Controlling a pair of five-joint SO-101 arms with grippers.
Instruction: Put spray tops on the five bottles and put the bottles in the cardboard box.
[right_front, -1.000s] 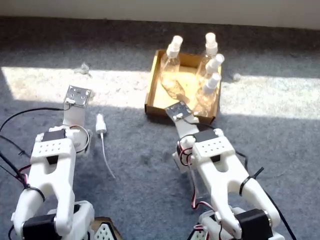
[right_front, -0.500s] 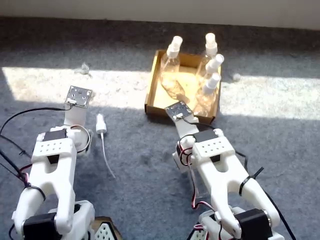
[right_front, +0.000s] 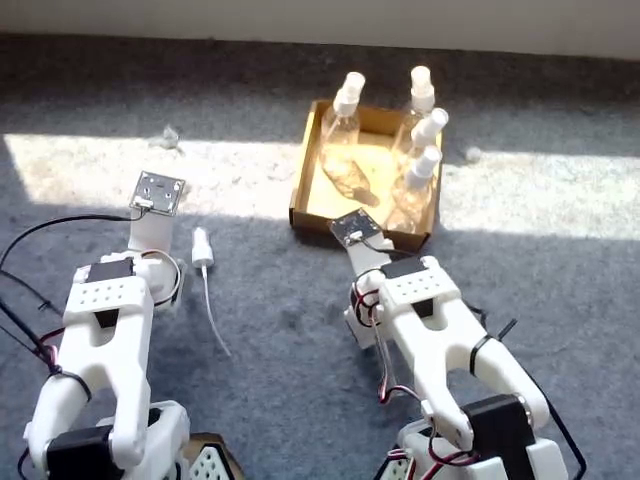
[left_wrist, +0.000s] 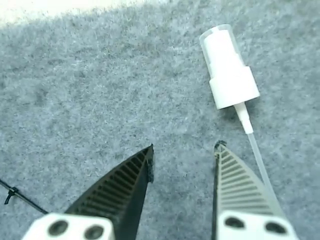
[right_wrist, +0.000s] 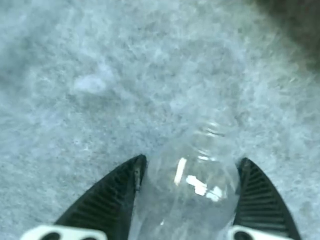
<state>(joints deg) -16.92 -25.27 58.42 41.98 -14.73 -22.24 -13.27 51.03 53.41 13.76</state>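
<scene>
A clear bottle (right_wrist: 192, 175) with a bare neck and no spray top lies on the grey carpet, and my right gripper (right_wrist: 190, 167) is open around its body. In the high view the right arm's wrist (right_front: 353, 228) sits just in front of the cardboard box (right_front: 299, 190). Several bottles (right_front: 343, 135) with white spray tops stand and lean inside the box. A loose white spray top (left_wrist: 227, 70) with its long tube lies on the carpet. My left gripper (left_wrist: 184, 148) hangs open just short of it, one finger beside the tube. The spray top (right_front: 202, 246) lies right of the left arm's wrist (right_front: 157, 195).
A bright sunlit strip (right_front: 80, 165) crosses the grey carpet. Small bits of debris (right_front: 166, 135) lie at the back left, and another bit (right_front: 472, 153) lies right of the box. Black cables (right_front: 40, 230) trail beside the left arm.
The right arm has swung slightly, with its wrist drawn a little back from the box front. The left arm and the spray top have not moved.
</scene>
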